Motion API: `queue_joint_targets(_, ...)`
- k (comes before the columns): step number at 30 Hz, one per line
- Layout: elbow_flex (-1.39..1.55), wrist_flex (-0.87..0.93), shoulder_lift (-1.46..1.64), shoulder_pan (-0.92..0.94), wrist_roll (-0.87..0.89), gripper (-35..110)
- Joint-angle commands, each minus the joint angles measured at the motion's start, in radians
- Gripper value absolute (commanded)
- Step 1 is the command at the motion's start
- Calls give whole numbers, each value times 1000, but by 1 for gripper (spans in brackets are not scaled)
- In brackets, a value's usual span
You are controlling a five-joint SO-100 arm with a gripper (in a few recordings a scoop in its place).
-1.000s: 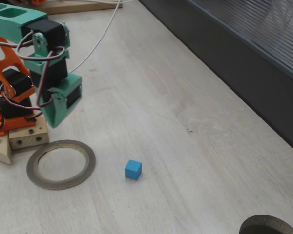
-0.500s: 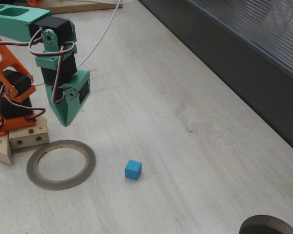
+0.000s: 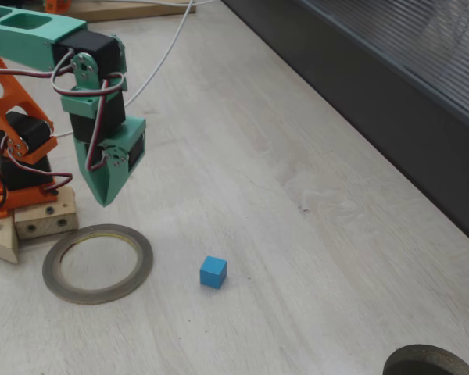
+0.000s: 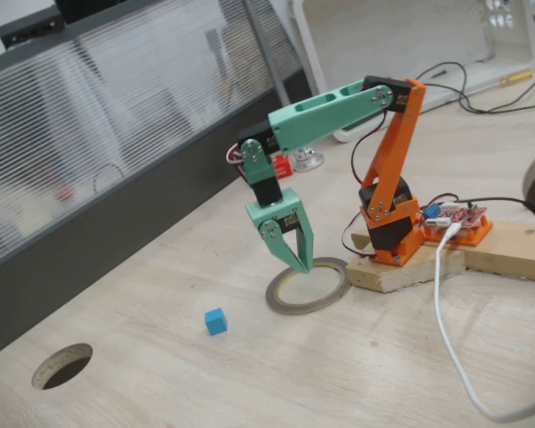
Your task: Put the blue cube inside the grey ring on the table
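1. The small bright blue matte cube [image 3: 213, 272] [image 4: 215, 321] lies flat on the pale whitewashed wood-grain worktop [image 3: 297, 258] [image 4: 339, 374]. It is outside the flat thin grey-olive ring with a yellowish inner rim [image 3: 98, 263] [image 4: 308, 286], near it but not touching.
2. The green two-finger tool [image 3: 104, 199] [image 4: 301, 264] hangs tip-down above the worktop, empty. It is well apart from the cube.
3. In one fixed view [image 3: 104, 199] the tool appears as a single tapered wedge; from this picture I cannot tell the finger gap. In the other fixed view [image 4: 301, 264] the two fingers meet at the tip, so the tool is closed on nothing.
4. The same side-on fixed view places the tip just above the ring's far rim.
5. The orange arm base sits on a pale wooden block [image 3: 39, 219] [image 4: 410, 267] just beside the ring.
6. A fixed view shows a red circuit board [image 4: 455, 218] and a white cable [image 4: 446, 339]; a round hole [image 4: 62, 366] [image 3: 430, 361] cuts the worktop.
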Motion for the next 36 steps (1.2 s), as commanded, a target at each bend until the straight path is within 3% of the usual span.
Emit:
queue_joint_targets(1,-14,2,-71,3,12,2)
queue_joint_targets(23,-715,5,-641,5,14,2)
queue_joint_targets(36,-963,5,-870,9,14,2)
